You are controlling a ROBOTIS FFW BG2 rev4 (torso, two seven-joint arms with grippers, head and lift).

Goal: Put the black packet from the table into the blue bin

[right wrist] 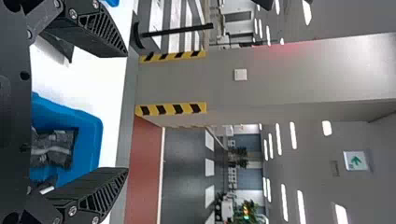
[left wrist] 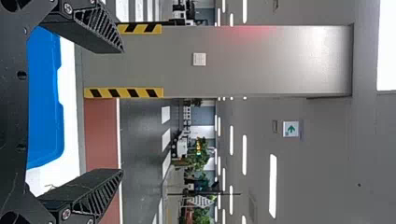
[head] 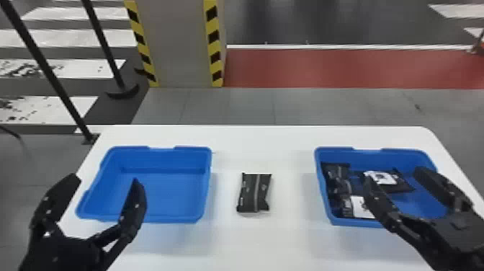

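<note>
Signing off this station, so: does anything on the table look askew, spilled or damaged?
Nothing looks spilled or tipped. The black packet on the table has a slight kink in its right edge, perhaps just soft wrapping. The packets in the right-hand blue bin lie jumbled, which looks ordinary.

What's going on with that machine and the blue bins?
Nothing is being held right now. The robot's left fingers are open by the left blue bin and its right fingers open by the right blue bin, which holds several packets. The black packet to be binned lies on the table between the bins.
</note>
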